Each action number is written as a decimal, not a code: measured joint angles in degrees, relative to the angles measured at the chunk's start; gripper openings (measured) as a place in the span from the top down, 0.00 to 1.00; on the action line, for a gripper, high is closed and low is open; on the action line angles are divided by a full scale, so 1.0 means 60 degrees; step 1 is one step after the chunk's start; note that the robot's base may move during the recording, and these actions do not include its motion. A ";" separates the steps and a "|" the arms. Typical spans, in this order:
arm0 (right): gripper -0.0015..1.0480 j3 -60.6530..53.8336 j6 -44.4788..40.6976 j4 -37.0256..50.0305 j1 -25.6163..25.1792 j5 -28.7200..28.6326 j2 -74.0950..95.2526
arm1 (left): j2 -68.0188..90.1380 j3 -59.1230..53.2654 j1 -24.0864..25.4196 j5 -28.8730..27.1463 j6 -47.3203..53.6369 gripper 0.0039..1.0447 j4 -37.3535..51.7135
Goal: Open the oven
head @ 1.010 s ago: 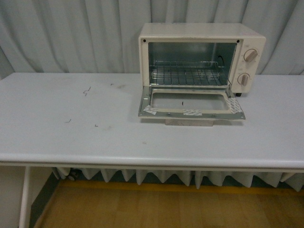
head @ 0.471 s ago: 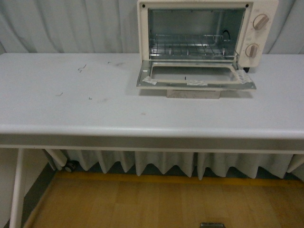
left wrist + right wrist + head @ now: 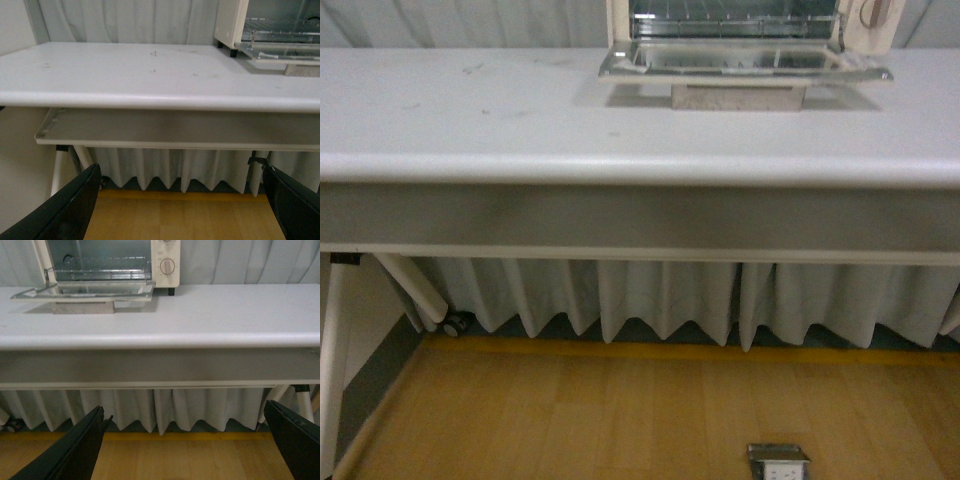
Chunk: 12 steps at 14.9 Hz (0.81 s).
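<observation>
Dropping over the last second, the front view now takes in mostly the counter (image 3: 620, 150) edge, the curtain beneath and the wooden floor, with the oven (image 3: 750, 30) cut off at the top of frame. Its door (image 3: 740, 62) is folded down level above the counter, rack visible behind, so the opening looks finished and the robot appears to be backing away. Both the left hand (image 3: 180, 210) and right hand (image 3: 185, 445) hang below counter level, fingers spread wide, holding nothing.

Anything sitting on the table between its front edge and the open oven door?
No objects: in the right wrist view the table is bare from its front edge up to the door of the oven. The front view shows only faint scuffs.
</observation>
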 joint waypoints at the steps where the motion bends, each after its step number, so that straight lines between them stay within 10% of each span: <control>1: 0.06 0.0000 0.0004 -0.0015 0.0000 0.0007 0.0000 | 0.0000 0.0000 0.0000 0.0004 0.0000 0.06 -0.0011; 12: 0.06 0.0000 0.0000 -0.0029 0.0000 0.0015 0.0004 | 0.0000 0.0000 0.0000 -0.0007 0.0000 0.06 -0.0029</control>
